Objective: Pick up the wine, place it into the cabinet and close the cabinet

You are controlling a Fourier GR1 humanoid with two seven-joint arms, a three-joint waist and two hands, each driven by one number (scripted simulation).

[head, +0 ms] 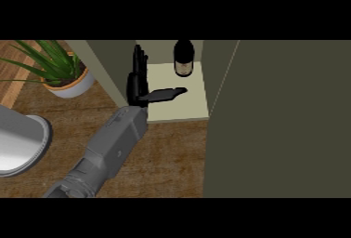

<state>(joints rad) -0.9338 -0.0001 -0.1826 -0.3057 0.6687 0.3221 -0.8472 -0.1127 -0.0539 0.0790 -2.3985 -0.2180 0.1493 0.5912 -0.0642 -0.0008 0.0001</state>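
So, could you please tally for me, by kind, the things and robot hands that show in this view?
Wine bottle: 1
Cabinet: 1
Potted plant: 1
Grey round container at the left edge: 1
Left hand, open, inside the cabinet: 1
Total: 5

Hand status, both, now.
Left hand: open, fingers straight, thumb out, inside the cabinet beside the wine bottle, holding nothing.
Right hand: not in view.
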